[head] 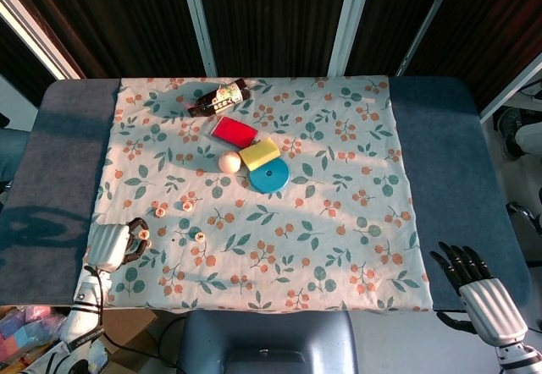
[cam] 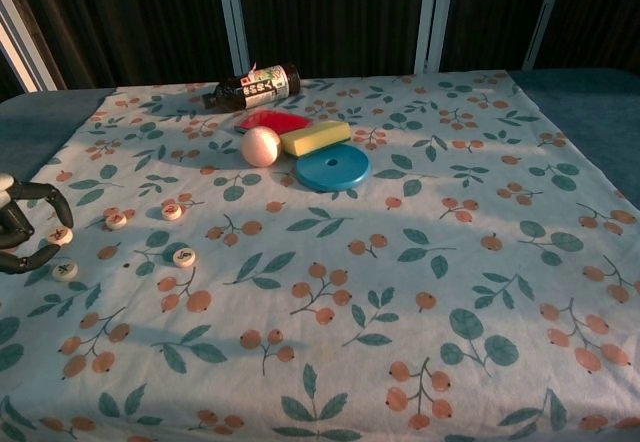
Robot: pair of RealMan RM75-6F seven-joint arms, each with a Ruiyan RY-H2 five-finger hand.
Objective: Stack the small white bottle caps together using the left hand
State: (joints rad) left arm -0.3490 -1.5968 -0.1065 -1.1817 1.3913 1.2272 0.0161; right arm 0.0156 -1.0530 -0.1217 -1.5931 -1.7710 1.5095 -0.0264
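Several small white bottle caps lie on the floral cloth at the near left: one cap [cam: 116, 220], a second [cam: 172, 211] and a third [cam: 184, 257] [head: 201, 237]. My left hand [cam: 18, 230] [head: 110, 245] sits at the cloth's left edge with its fingers curled. A cap [cam: 60, 235] sits at its fingertips and looks pinched there. Another cap [cam: 65, 271] lies on the cloth just below the thumb. Beyond the table's near right corner, my right hand [head: 478, 294] holds nothing, its fingers apart.
Further back on the cloth lie a dark bottle [cam: 255, 85] on its side, a red block [cam: 272, 120], a yellow sponge [cam: 315, 137], a pale ball [cam: 260, 146] and a blue disc [cam: 332, 167]. The cloth's left edge [head: 89, 251] meets bare grey table.
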